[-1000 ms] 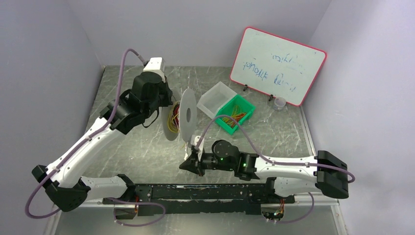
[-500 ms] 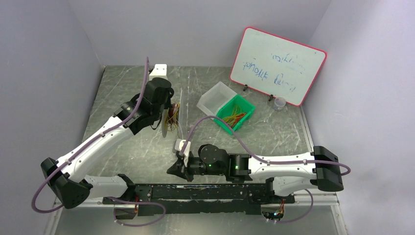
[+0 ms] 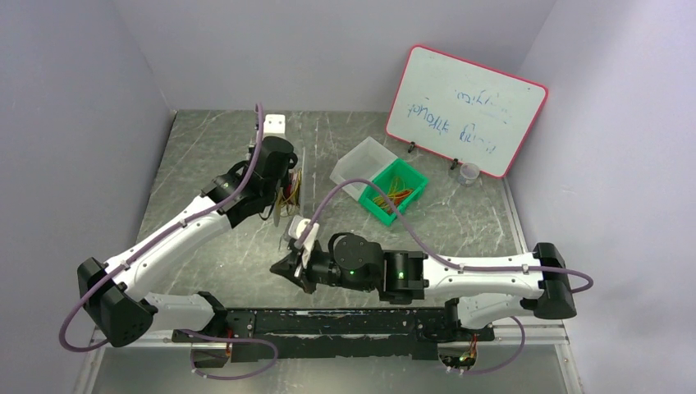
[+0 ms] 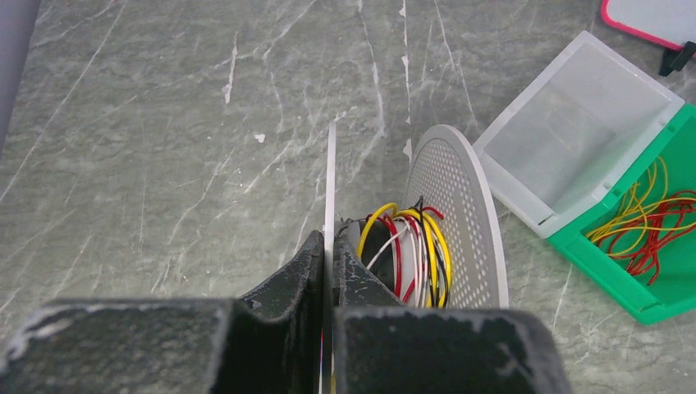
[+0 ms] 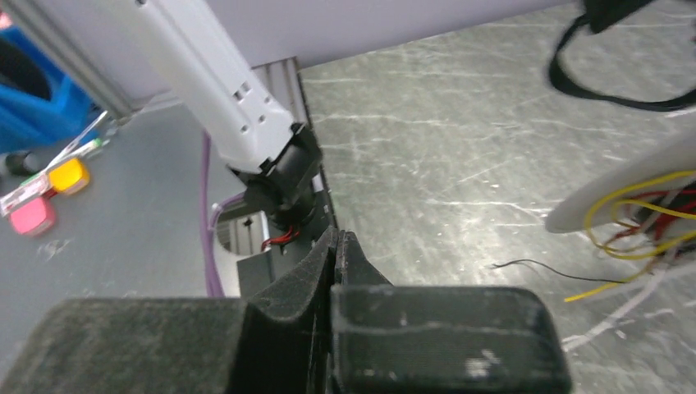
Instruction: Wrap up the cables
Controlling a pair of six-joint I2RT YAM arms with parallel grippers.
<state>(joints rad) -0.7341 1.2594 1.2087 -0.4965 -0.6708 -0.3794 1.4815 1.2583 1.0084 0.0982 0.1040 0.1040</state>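
Observation:
A spool with a perforated grey flange carries wound cables in yellow, red, white and black. My left gripper is shut on the spool's thin white flange and holds it edge-up above the table; from above the spool sits left of centre. Loose black, yellow and white cable ends trail from it. My right gripper is shut, high above the table, in front of the spool. No cable shows between its jaws. More cables lie in the green bin.
A green bin and a clear box stand right of the spool. A red-framed whiteboard leans at the back right, with a small cup at its foot. Grey walls close three sides. A black rail runs along the front.
My left arm has turned the spool from face-on to edge-on and lowered it. My right gripper has slid left, still shut.

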